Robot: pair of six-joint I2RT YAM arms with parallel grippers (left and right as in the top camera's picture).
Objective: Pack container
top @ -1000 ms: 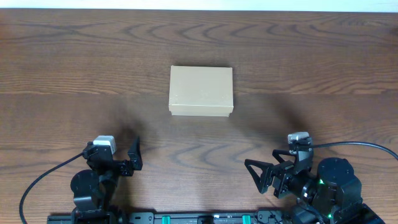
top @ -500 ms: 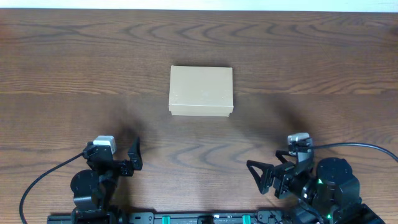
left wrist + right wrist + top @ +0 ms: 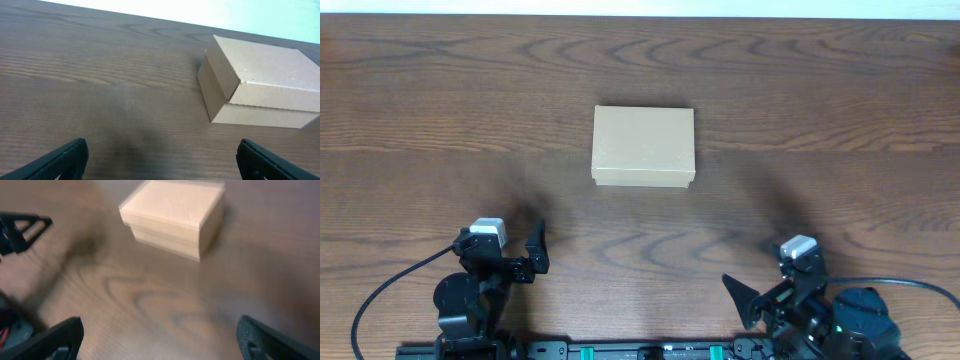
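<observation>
The container (image 3: 643, 146) is a plain tan cardboard box with its flap lid shut, lying on the dark wood table at mid-centre. It also shows in the left wrist view (image 3: 260, 80) at upper right and in the right wrist view (image 3: 175, 216) at the top. My left gripper (image 3: 536, 250) is open and empty at the near left, well short of the box; its fingertips frame bare table in its own view (image 3: 161, 155). My right gripper (image 3: 740, 295) is open and empty at the near right edge, its fingertips wide apart in its own view (image 3: 160, 337).
The left arm's gripper (image 3: 20, 227) shows at the left edge of the right wrist view. Black cables (image 3: 380, 295) run from both grippers out to the sides. The wood table (image 3: 820, 100) stretches around the box on all sides.
My right arm has pulled back toward the near edge of the table, its gripper staying open. The left arm and the box have not moved.
</observation>
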